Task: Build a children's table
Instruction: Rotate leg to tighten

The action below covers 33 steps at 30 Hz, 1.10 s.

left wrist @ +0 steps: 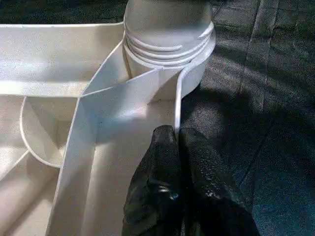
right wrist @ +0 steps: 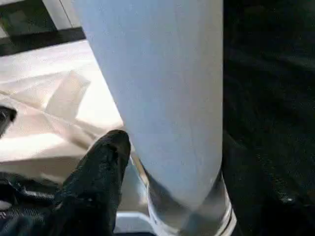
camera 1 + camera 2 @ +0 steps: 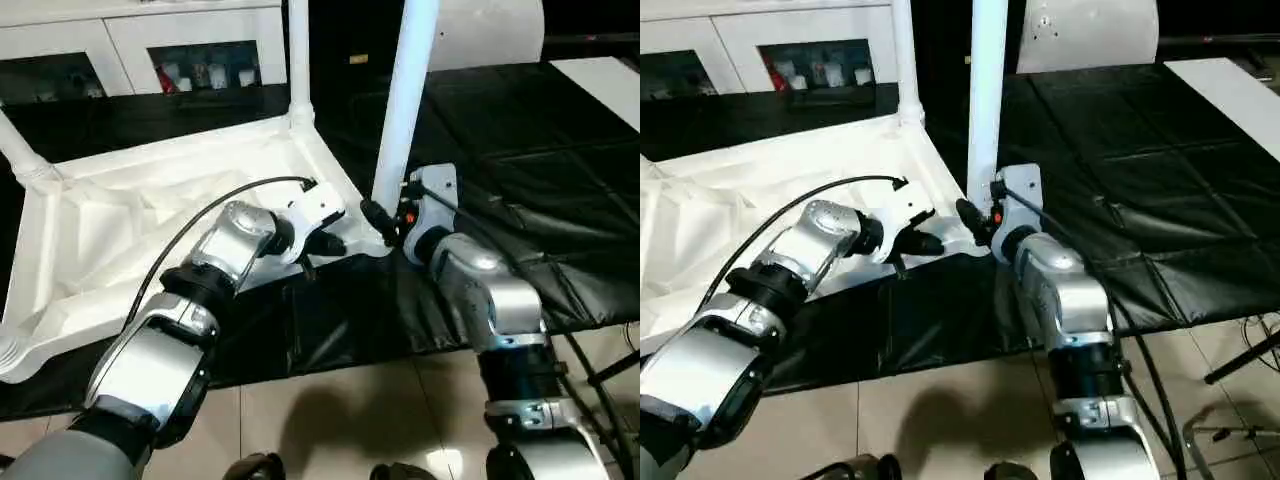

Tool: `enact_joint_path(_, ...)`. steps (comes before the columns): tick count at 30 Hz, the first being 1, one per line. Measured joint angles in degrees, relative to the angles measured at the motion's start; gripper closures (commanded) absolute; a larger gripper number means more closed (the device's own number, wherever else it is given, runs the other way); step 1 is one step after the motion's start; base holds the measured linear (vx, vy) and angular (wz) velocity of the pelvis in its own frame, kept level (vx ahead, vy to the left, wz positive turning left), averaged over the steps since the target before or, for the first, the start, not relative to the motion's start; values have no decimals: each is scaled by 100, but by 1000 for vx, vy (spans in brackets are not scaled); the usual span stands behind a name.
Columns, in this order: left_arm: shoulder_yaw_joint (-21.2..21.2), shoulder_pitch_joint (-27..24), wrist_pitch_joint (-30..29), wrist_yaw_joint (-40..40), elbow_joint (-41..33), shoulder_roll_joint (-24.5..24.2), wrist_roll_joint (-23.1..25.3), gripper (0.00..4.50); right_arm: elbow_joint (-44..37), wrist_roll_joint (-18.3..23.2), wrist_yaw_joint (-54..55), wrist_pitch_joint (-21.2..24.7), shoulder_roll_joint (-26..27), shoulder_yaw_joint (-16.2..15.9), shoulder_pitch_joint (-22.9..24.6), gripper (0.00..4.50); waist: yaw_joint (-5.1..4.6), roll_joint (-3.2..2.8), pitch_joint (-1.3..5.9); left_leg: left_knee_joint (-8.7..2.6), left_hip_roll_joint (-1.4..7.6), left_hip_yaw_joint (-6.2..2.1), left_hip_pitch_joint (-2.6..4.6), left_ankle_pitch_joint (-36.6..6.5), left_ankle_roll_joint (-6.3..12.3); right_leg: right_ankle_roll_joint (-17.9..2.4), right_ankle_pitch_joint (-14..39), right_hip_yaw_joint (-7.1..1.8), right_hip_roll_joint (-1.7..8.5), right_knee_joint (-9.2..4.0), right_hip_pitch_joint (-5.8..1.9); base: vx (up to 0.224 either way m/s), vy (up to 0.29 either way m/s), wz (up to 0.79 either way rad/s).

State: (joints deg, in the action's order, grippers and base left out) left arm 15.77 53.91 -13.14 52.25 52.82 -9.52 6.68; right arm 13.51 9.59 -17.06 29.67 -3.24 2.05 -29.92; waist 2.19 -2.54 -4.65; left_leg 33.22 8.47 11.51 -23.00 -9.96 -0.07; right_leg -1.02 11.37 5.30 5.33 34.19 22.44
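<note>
Clearly the tabletop (image 3: 150, 230) lies upside down on the black-covered worktop (image 3: 540, 180), ribs up, so its corner sockets face upward to take legs. Two far corners carry standing legs; the leg (image 3: 405, 100) at the near right corner rises from its threaded socket (image 1: 167, 44). Just beside that socket, the left pincer (image 1: 174, 142), nearly closed, pinches the rim's thin wall between its tips, seemingly to steady the tabletop. The right pincer (image 3: 385, 222) sits at the leg's base with one finger (image 2: 106, 157) against the tube; whether it grips I cannot tell. Right of that leg the cover is bare; the worktop's front edge runs close beneath both forearms.
</note>
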Motion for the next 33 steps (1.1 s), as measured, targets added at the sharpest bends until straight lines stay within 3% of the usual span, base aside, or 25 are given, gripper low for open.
enact_joint_path(2,48,-4,105,96,-2,-36,9,450,-40,71,-142,-49,-92,-1,105,114,0,0,0,0,-1,0,-5,-1,1,-4,-2,0,0,-8,0,0,0,0)
enact_joint_path(8,283,-215,862,1052,-257,-430,33,450,-643,529,-1696,-106,-1158,-32,762,72,102,-3,-4,8,3,3,-28,2,55,-5,0,6,0,-5,21,0,0,0)
enact_joint_path(12,376,-334,1255,1597,-331,-643,11,450,-821,644,-2441,-116,-1606,-83,838,35,136,-13,-2,36,18,4,-33,3,55,-9,3,10,-5,29,32,0,0,0)
enact_joint_path(16,604,-493,1644,2654,-526,-1022,-114,450,-1120,956,-3741,-23,-2499,-332,1032,4,293,-46,0,59,25,5,-16,3,52,-9,2,13,-5,44,11,0,0,0)
enact_joint_path(19,734,-543,1730,3200,-667,-1206,-134,450,-1247,1108,-4332,-13,-2720,-497,1041,4,357,-48,2,87,33,5,2,-13,21,-9,3,12,-4,68,-9,0,0,0)
enact_joint_path(23,895,-611,1905,3585,-823,-1243,-138,450,-1266,1258,-4861,-11,-2762,-664,1070,43,441,-47,3,115,38,7,10,-13,20,-9,3,12,-2,76,-28,0,0,0)
enact_joint_path(33,1003,-614,1991,3758,-926,-1270,-147,450,-1097,1455,-5420,17,-2827,-887,1057,129,466,-44,5,123,40,13,7,-13,21,-9,2,15,3,84,-29,0,0,0)
